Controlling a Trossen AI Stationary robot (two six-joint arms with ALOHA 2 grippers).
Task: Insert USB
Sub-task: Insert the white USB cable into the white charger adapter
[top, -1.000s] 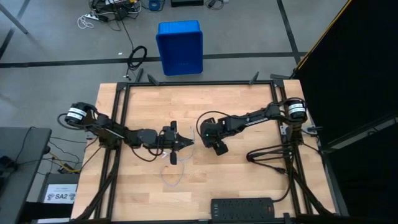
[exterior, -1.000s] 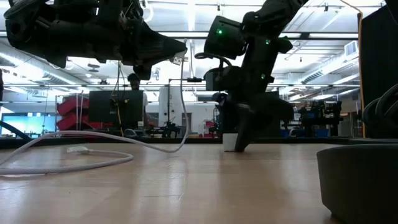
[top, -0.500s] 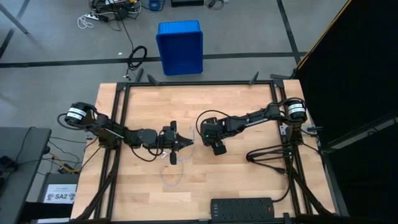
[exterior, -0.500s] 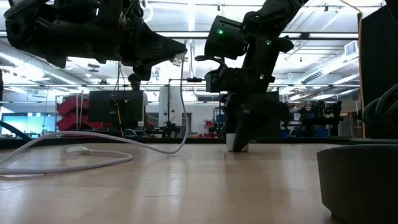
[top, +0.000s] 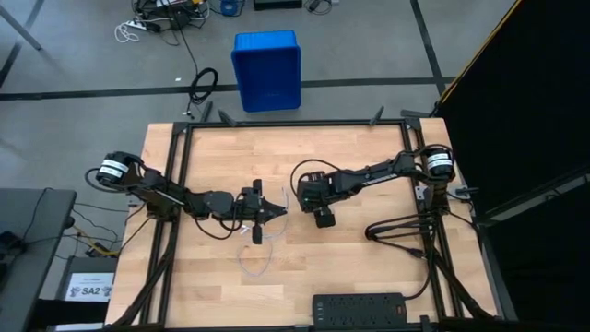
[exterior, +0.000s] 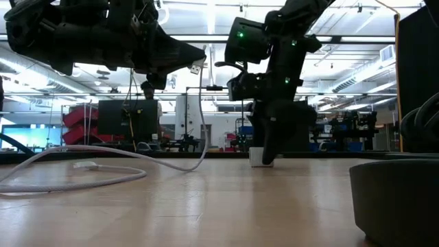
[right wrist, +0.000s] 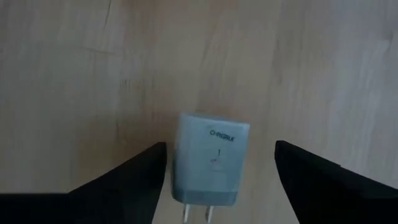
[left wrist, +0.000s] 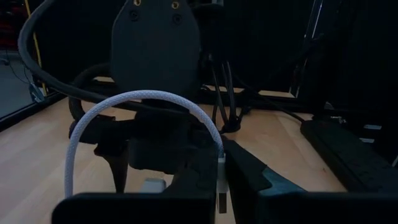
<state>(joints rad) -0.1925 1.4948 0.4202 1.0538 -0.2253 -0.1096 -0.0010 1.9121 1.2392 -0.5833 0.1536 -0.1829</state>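
Note:
The USB cable (top: 253, 262) is thin and whitish, and its loose loops (exterior: 75, 175) lie on the wood near the table's middle. One end rises to my left gripper (top: 275, 211), which is shut on the plug (exterior: 195, 67) well above the table. The small white cube adapter (right wrist: 211, 163) lies flat on the table, prongs showing. My right gripper (right wrist: 221, 148) hangs over it, pointing down. It is open, with one finger on each side of the adapter and a gap on both sides. In the low view a finger (exterior: 269, 140) stands partly in front of the adapter (exterior: 256, 157). My left gripper pinches the cable's end plug (left wrist: 222, 177) between its two fingers. They come in about level, pointing toward the table's right. The plug is lifted clear. The cable (left wrist: 149, 96) arcs out of the hold and hangs slack down to the table.
A black power strip (top: 359, 306) lies at the near edge, and its thick black cord (top: 396, 231) loops by the right frame. In the low view its dark end (exterior: 394, 199) fills the near right. A blue bin (top: 266, 69) stands on the floor beyond the table.
My right gripper has tipped from a slant to nearly upright over the white adapter and shifted slightly toward the far edge. The left gripper and the cable have kept still.

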